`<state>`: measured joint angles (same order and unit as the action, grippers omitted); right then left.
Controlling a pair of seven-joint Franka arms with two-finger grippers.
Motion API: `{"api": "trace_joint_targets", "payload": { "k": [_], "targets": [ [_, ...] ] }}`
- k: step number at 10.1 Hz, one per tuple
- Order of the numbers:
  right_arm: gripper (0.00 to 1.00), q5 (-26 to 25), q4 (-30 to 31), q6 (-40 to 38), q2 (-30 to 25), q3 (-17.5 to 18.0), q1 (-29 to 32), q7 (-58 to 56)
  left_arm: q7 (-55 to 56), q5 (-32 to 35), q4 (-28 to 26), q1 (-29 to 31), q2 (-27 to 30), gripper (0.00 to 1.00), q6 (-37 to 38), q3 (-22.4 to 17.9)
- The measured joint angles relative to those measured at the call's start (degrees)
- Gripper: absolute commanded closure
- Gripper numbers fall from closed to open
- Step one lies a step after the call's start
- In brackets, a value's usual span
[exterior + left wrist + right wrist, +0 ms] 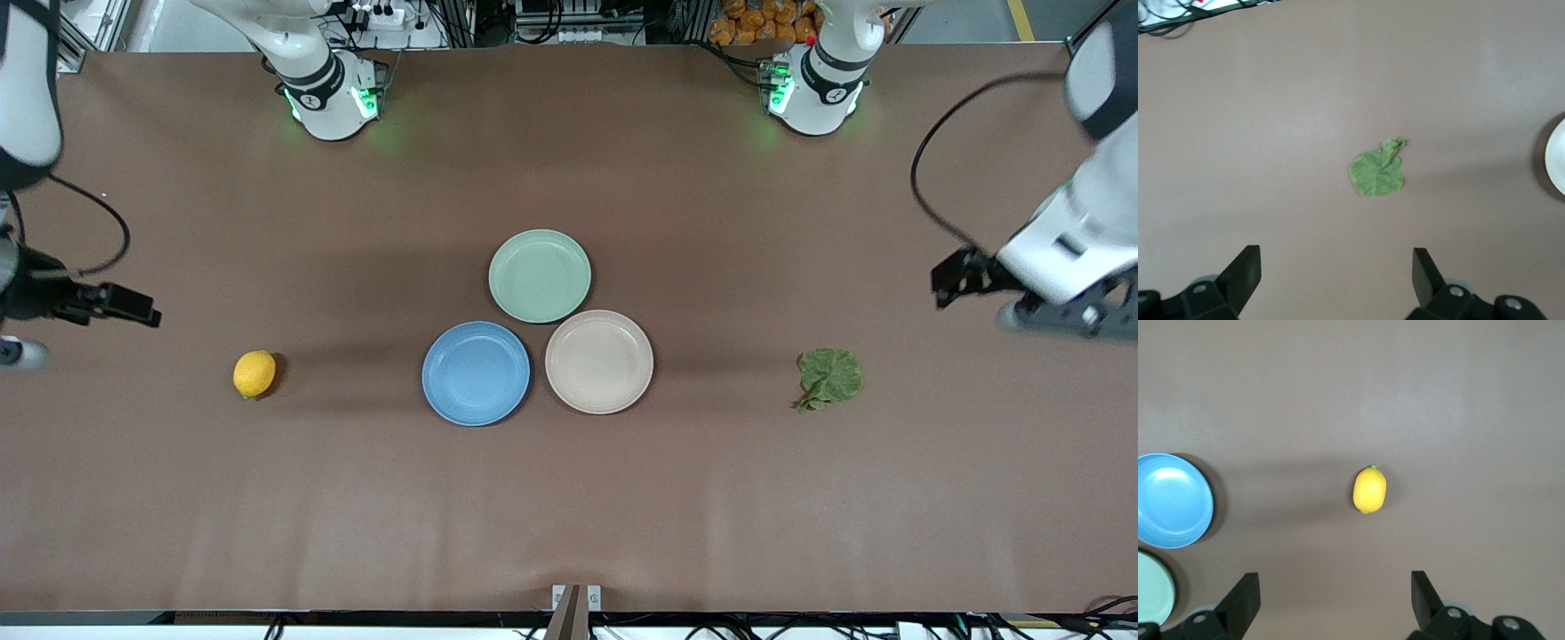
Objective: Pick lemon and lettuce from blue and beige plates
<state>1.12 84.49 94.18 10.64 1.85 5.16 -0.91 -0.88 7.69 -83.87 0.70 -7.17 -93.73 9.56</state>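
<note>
The lemon (254, 373) lies on the bare table toward the right arm's end, apart from the plates; it also shows in the right wrist view (1369, 490). The lettuce (829, 379) lies flat on the table toward the left arm's end and shows in the left wrist view (1379, 171). The blue plate (476, 373) and the beige plate (599, 362) sit side by side mid-table, both empty. My left gripper (1336, 259) is open and empty, up over the table near the lettuce. My right gripper (1335, 581) is open and empty, up over the table near the lemon.
An empty mint-green plate (540, 276) sits close to the two plates, farther from the front camera. The blue plate's rim (1171, 500) and the mint plate's edge (1150, 587) show in the right wrist view, and the beige plate's edge (1557, 157) in the left wrist view.
</note>
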Motion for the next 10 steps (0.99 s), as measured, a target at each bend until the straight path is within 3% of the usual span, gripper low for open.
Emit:
{"api": "trace_joint_targets", "payload": {
  "k": [5,10],
  "targets": [
    [0.0,0.0,-1.0,-10.6,-4.4,0.0,-3.4,0.0,0.0,-2.6,-0.6,-0.2,4.9,0.0,5.2,0.9],
    [0.0,-0.1,-0.7,-13.1,-5.9,-0.3,-3.6,-0.6,-0.6,-3.8,-1.5,-1.5,5.5,0.0,5.2,-0.8]
  ]
}}
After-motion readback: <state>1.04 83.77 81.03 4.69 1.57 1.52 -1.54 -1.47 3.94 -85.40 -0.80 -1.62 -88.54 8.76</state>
